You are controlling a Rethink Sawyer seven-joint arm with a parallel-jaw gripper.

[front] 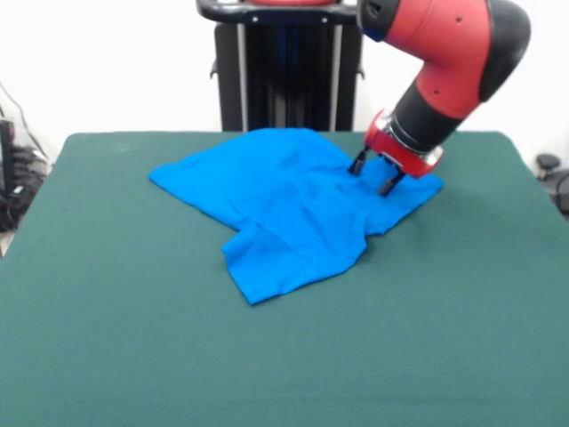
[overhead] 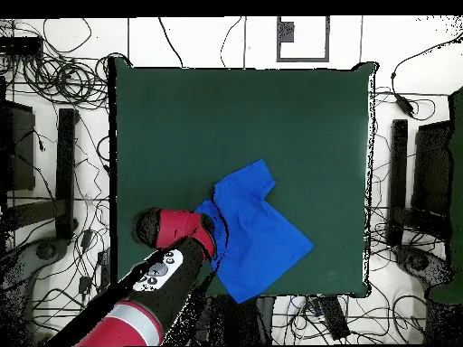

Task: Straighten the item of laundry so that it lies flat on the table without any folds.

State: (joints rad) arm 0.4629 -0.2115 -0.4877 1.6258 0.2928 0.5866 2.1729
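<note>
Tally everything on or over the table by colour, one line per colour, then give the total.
Blue: 1, the T-shirt, lying rumpled with a fold at its near edge.
Dark green: 1, the table top.
Red and black: 1, the arm with its claw down at the shirt's edge.
Total: 3

A plain white wall point(front: 107, 62) stands behind; tangled black cables point(overhead: 63, 77) sprawl over the pale floor point(overhead: 199, 41).

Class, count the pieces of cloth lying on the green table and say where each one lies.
1: a blue T-shirt, rumpled, beside the table's robot-side edge, under the gripper.
</note>
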